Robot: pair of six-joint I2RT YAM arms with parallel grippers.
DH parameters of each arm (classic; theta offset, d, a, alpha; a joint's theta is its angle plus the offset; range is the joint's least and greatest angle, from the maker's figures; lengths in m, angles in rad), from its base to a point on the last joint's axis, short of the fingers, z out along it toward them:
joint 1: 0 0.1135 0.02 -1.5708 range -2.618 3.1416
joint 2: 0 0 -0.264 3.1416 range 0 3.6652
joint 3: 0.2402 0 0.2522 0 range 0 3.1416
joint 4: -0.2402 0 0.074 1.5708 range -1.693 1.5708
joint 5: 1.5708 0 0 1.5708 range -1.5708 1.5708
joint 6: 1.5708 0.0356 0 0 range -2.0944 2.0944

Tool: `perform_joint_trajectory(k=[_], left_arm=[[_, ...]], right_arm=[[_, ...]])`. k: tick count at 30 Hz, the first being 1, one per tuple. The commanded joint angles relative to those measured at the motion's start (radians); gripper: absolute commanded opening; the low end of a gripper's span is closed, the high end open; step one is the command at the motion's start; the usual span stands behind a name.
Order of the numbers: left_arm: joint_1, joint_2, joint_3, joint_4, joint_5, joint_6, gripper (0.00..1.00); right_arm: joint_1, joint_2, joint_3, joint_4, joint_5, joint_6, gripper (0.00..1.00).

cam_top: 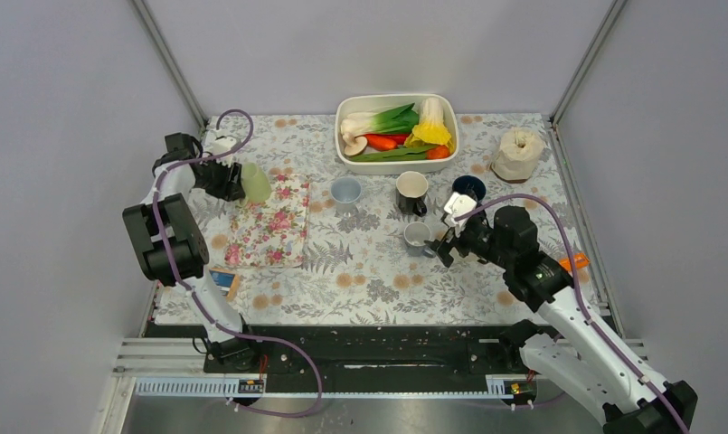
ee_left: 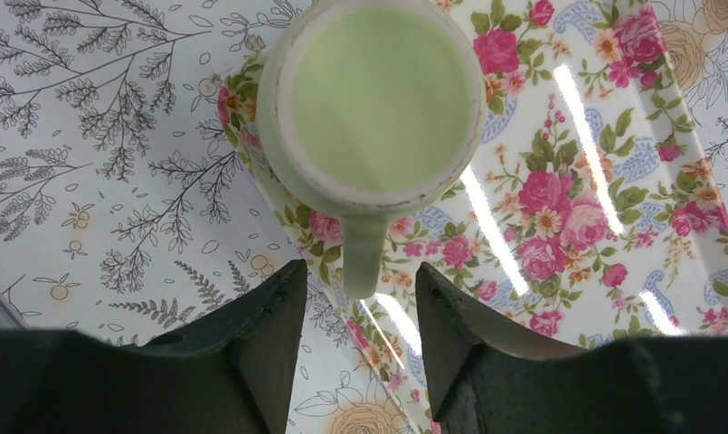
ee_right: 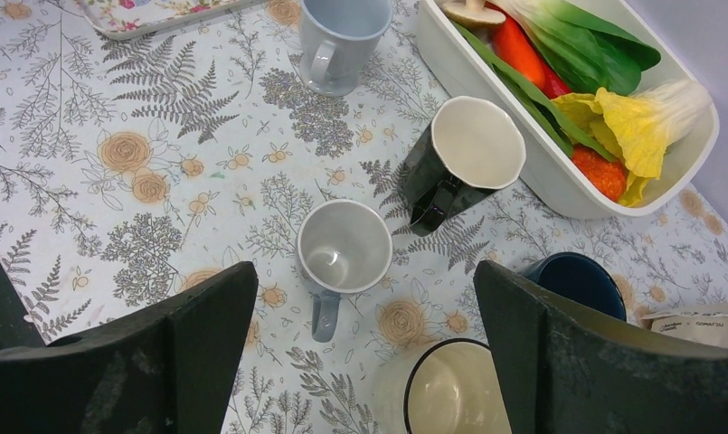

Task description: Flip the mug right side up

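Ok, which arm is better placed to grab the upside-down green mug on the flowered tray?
Left. The left gripper has its fingers either side of the green mug handle, on the tray. The right gripper hangs open over a grey mug, well across the table.

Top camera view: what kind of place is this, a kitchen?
Likely a robot test cell, not a kitchen: bare grey walls, arms bolted to a metal rail, and a floral tablecloth staged with a tub of vegetables.

Left end effector [ee_left: 360,271] narrowly parted; right end effector [ee_right: 364,271] spread wide.
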Motion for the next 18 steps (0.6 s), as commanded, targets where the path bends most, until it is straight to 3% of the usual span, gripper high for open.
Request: perform_joint_trajectory(k=[1, 18], left_arm=[[0.004, 0.008, 0.072, -0.001, 0.058, 0.024, 0.49], [0.003, 0.06, 0.111, -0.053, 0.079, 0.035, 0.38]], right_arm=[[-0.026, -0.014, -0.004, 0.048, -0.049, 0.031, 0.99], [-0.049, -0.008, 0.0, 0.048, -0.083, 0.054, 0.99]])
